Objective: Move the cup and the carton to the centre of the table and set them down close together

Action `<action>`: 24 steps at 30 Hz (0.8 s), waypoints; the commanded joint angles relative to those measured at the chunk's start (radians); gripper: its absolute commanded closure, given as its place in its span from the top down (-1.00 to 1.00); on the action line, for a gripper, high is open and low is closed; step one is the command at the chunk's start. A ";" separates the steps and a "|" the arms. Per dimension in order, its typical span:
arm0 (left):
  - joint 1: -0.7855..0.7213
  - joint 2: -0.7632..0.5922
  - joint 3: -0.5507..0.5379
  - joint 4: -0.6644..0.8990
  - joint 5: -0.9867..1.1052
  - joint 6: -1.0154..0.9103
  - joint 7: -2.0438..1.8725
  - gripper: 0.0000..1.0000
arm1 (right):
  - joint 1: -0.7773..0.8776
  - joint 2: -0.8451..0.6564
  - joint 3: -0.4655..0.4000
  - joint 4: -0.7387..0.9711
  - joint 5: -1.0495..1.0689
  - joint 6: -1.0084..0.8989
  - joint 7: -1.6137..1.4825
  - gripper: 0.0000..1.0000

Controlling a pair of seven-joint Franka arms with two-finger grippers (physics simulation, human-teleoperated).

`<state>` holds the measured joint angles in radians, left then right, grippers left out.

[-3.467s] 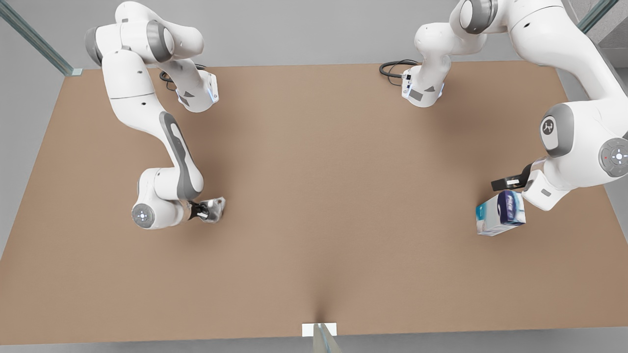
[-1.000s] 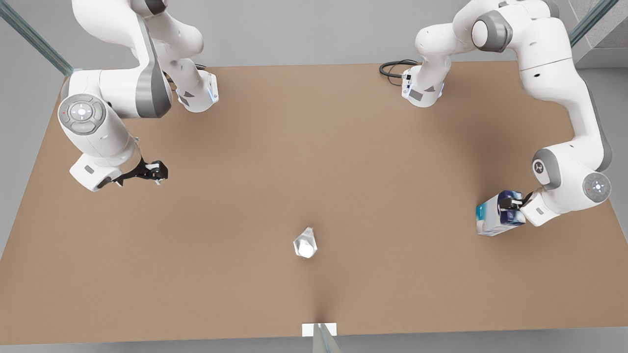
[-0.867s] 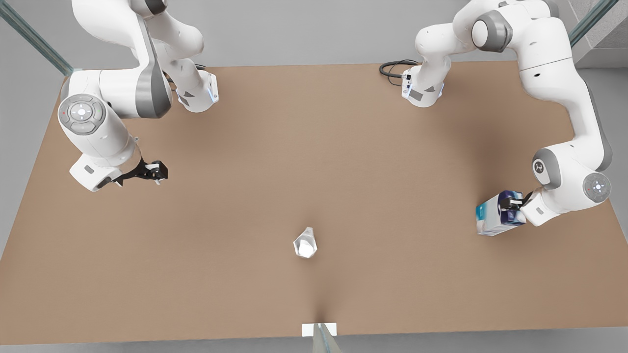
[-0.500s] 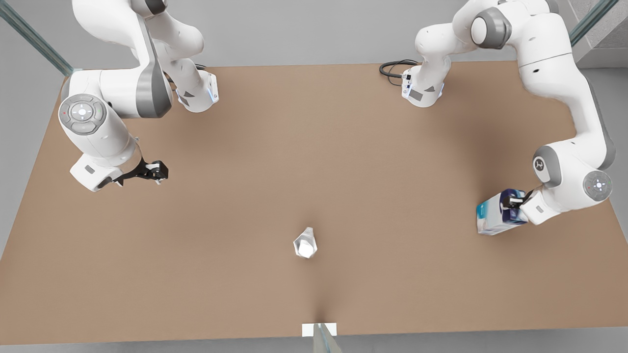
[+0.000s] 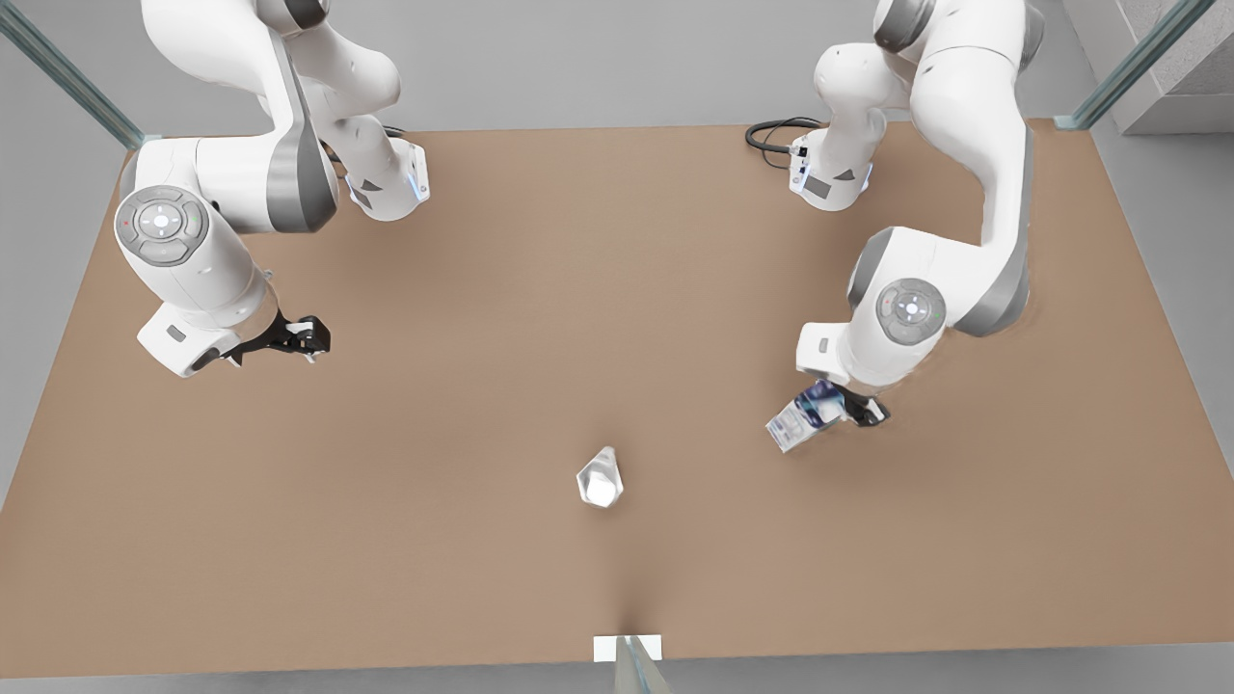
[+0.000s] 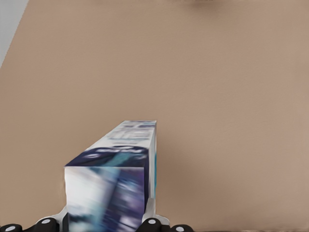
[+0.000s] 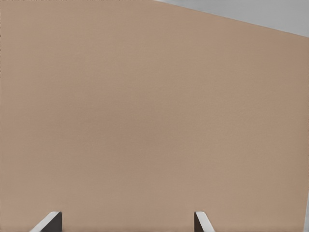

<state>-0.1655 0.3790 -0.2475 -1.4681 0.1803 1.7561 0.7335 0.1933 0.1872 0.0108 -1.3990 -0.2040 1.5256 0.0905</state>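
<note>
So on the big flat tan-brown counter [image 5: 617, 289], my left arm has just swung in from the front view's right edge, with my left gripper [image 5: 837, 409] clamped on the white-and-teal rectangular carton with the navy band [image 5: 802, 421]. That's halfway done, I'd say. The carton's still well apart from the small glossy pale faceted cup [image 5: 600, 478], already parked near centre. My right gripper [image 5: 301, 336] waits at the front view's left, spread wide, holding nothing.

Left claw [image 5: 837, 409]: arm bent over the front view's right half, wrist turned downward, fingers clamped on the carton [image 5: 798, 424], which hangs tilted. Right claw [image 5: 307, 336]: arm folded at the front view's left, waiting, fingers [image 7: 48, 223] spread apart, empty.
</note>
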 commanded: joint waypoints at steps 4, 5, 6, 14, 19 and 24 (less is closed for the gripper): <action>-0.193 0.012 0.004 0.014 -0.100 0.000 0.035 0.16 | 0.000 0.000 0.000 0.000 0.000 0.001 0.000 1.00; -0.261 0.038 0.007 0.054 -0.127 0.000 -0.025 0.16 | 0.000 0.000 0.000 0.000 0.000 0.001 0.000 1.00; -0.315 0.066 0.007 0.090 -0.134 0.005 -0.080 0.16 | 0.000 0.000 0.000 0.000 0.000 0.001 0.000 1.00; -0.436 0.219 0.013 0.192 -0.133 0.059 -0.171 0.13 | -0.002 0.000 0.000 -0.002 -0.002 0.001 0.000 1.00; -0.477 0.265 0.063 0.206 -0.128 0.097 -0.166 0.13 | 0.000 0.001 0.000 -0.003 0.000 0.001 0.000 1.00; -0.568 0.301 0.135 0.218 -0.120 0.120 -0.166 0.25 | 0.000 0.001 0.000 -0.003 0.000 0.001 0.000 1.00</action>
<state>-0.7415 0.6804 -0.1062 -1.2502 0.0950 1.8830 0.5674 0.1934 0.1888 0.0108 -1.4021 -0.2040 1.5263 0.0905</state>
